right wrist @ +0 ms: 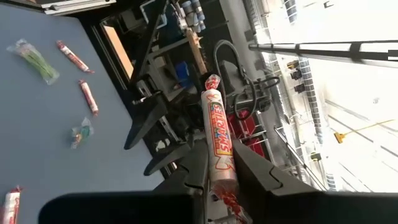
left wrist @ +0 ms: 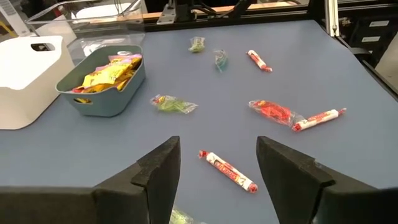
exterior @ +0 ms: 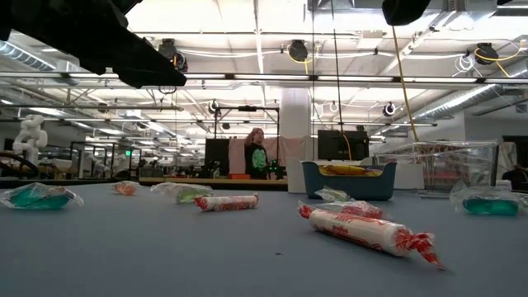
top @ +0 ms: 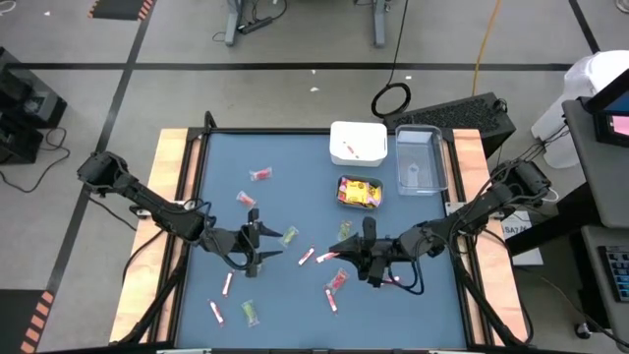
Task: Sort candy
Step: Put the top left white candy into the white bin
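Right gripper (right wrist: 219,180) clamped on a pink-white stick (right wrist: 217,134), left gripper (left wrist: 217,168) spread apart over the table (top: 295,295)
Near my left fingers I see another stick (left wrist: 227,171); farther off, loose sweets (left wrist: 174,104), then the teal tub (left wrist: 106,93) with yellow packets (left wrist: 107,71)

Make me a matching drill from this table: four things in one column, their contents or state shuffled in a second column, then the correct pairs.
Things:
1. teal tub
2. clear container
3. right hand
4. left hand

States:
A. open, above a pink-white stick lying on the blue table
B. holds yellow packets
C. shut on a pink-white stick candy
D. nothing visible inside

Pairs: 1-B, 2-D, 3-C, 4-A
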You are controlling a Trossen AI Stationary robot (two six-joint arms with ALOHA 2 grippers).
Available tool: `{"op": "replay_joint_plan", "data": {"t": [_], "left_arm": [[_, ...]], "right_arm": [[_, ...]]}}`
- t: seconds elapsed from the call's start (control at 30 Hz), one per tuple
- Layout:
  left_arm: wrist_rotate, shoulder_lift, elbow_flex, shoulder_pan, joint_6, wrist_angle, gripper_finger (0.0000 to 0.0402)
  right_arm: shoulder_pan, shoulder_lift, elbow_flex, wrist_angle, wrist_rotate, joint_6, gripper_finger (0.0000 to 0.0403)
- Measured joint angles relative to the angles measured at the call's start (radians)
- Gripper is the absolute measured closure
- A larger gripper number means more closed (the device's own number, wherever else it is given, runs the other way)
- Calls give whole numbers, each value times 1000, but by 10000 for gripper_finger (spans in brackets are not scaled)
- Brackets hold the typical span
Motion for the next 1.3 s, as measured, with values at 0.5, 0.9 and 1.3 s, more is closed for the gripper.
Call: {"op": "replay_joint_plan", "data": {"t": [0.5,0.9,1.3], "left_arm": [[-14,86,0,0,1,54,185],[-14,95,0,0,1,109,185],[-14,95,0,0,2,122,185]], "right_arm": [[0,0,0,1,0,130,362],[-2,0,0,14,10,456,362],[-30,0,0,120,16,868,362]]}}
